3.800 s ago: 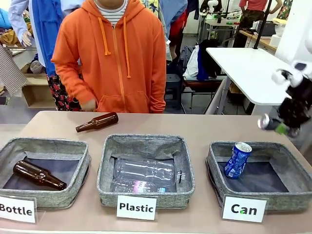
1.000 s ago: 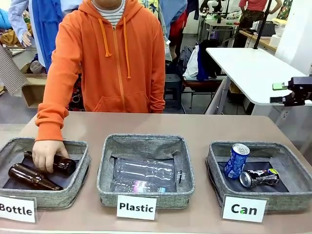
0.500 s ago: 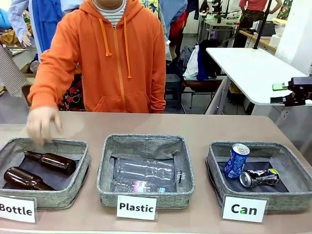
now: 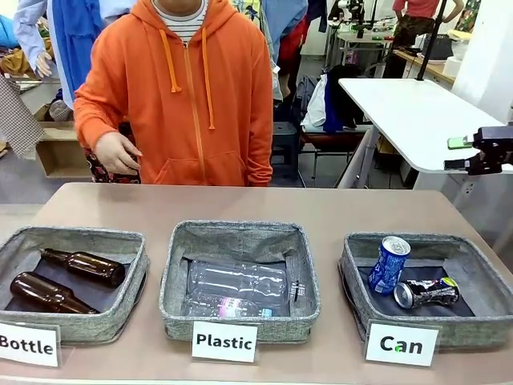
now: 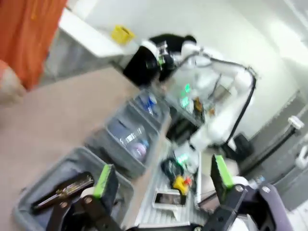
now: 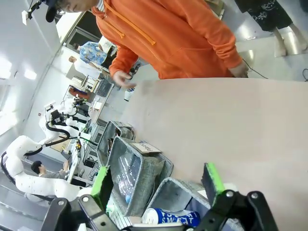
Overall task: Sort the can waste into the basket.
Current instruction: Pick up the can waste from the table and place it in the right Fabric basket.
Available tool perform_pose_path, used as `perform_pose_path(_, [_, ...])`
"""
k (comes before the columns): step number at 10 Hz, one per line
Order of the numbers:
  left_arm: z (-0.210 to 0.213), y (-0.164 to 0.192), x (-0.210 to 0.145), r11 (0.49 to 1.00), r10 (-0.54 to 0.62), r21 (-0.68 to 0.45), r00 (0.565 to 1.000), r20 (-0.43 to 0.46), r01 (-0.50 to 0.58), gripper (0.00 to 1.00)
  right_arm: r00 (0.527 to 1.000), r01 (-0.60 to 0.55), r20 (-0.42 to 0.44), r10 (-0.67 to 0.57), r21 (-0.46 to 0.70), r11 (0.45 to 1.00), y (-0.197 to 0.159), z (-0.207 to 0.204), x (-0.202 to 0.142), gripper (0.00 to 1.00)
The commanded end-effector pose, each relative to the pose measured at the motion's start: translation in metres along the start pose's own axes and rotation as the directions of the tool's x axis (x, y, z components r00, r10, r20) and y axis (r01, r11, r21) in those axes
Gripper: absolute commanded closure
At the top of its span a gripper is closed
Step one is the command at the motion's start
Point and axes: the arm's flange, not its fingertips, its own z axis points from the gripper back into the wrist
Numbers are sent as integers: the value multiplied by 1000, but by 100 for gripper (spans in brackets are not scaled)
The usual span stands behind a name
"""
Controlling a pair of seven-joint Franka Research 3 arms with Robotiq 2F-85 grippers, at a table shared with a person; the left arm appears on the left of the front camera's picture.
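The blue can (image 4: 390,265) leans against the back left wall of the grey basket (image 4: 350,273) behind the "Can" card (image 4: 401,344). Beside it the black crushed can (image 4: 425,291) lies flat on the dark bottom. My right gripper (image 4: 455,153) hangs open and empty at the right edge, high above and behind that basket. In the right wrist view the right gripper (image 6: 156,185) is open over the basket's wall (image 6: 168,192), with the blue can (image 6: 173,217) below. The left gripper (image 5: 162,180) is open, holding nothing, in a blurred left wrist view.
The middle "Plastic" basket (image 4: 172,281) holds clear bottles. The left "Bottle" basket (image 4: 136,269) holds two brown bottles (image 4: 84,266). A person in an orange hoodie stands at the far edge, one hand (image 4: 116,152) held near the waist.
The person's hand has left a second brown bottle in the Bottle basket and drawn back to the body. The black can, earlier in my right gripper, now lies in the Can basket.
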Motion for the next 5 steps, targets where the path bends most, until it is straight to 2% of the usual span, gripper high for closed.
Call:
perform_pose_path(1, [-77, 4, -14, 996, 22, -76, 978, -206, -38, 0, 1000, -6, 0, 6, -16, 1000, 4, 0, -2, 0])
perform_pose_path(3, [-123, 11, -35, 995, 45, -74, 945, -323, -73, 0, 1000, -6, 0, 6, -16, 1000, 4, 0, -2, 0])
perform_pose_path(4, [-136, 17, -45, 996, 64, -37, 947, -315, -80, 0, 1000, -6, 0, 6, -16, 1000, 4, 0, -2, 0])
perform_pose_path(5, [-127, 15, -26, 993, 42, -96, 956, -290, -73, 0, 1000, -6, 0, 6, -16, 1000, 4, 0, -2, 0])
